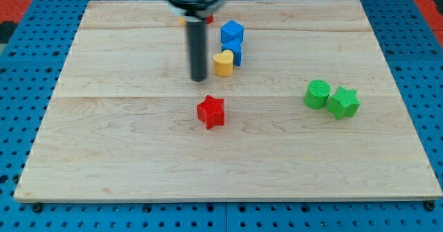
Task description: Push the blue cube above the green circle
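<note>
The blue cube (232, 32) sits near the view's top centre, with a second blue block (234, 50) just below it and a yellow heart (223, 63) touching that block's left side. The green circle (318, 94) lies at the view's right, touching a green star (342, 102) on its right. My tip (200, 78) rests on the board just left of the yellow heart, below and left of the blue cube, and far left of the green circle.
A red star (211, 111) lies below my tip near the board's centre. A red and a yellow block (206, 19) peek out behind the rod at the view's top. The wooden board (104, 156) is bordered by blue pegboard.
</note>
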Controlling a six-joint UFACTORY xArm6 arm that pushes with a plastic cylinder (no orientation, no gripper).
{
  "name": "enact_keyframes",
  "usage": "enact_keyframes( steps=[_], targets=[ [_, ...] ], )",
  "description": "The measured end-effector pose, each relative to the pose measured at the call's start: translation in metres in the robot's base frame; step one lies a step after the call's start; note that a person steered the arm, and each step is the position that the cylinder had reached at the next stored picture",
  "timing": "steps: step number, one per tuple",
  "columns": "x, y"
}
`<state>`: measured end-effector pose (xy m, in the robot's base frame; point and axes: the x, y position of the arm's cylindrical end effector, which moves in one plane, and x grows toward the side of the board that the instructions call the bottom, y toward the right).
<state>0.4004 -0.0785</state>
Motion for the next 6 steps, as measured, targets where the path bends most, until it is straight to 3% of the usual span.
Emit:
enact_keyframes(
  steps=[1,2,3,4,6],
  targets=[
    [-0.053,-0.014],
    [-0.100,0.037],
    [-0.124,0.048],
    [-0.117,0.128],
    [-0.036,0.221]
  ],
)
